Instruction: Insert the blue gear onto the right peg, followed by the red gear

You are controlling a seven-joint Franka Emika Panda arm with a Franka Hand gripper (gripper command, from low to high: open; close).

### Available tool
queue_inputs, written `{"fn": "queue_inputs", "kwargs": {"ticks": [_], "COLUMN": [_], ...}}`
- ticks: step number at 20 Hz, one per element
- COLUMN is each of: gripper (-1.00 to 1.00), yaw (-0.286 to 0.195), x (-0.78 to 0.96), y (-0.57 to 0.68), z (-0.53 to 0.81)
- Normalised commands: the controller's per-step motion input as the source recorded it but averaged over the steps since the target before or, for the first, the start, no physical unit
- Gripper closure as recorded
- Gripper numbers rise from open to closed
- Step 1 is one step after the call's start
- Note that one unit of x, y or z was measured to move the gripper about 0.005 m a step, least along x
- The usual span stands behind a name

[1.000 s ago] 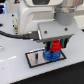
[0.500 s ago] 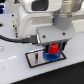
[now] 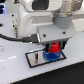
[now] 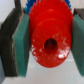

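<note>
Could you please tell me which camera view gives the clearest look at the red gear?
The wrist view: the round bright-red toothed plastic gear fills the picture, hub hole visible, between the gripper's green pads. The exterior view shows only a small red patch under the gripper, above the blue gear.

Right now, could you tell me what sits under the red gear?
The blue gear lies directly beneath the red gear on the base plate. The gripper clamps the red gear. The peg is covered, so it cannot be seen.
</note>
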Motion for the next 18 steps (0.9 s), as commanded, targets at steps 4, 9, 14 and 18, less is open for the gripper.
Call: {"fn": "queue_inputs", "kwargs": {"ticks": [4,9,14,18], "gripper": [1.00,1.00,1.00,1.00], "yaw": [0.000,0.000,0.000,0.000], "x": [0.07,0.16,0.17,0.17], "y": [0.07,-0.02,-0.07,-0.11], "z": [0.14,0.07,-0.10,-0.13]}}
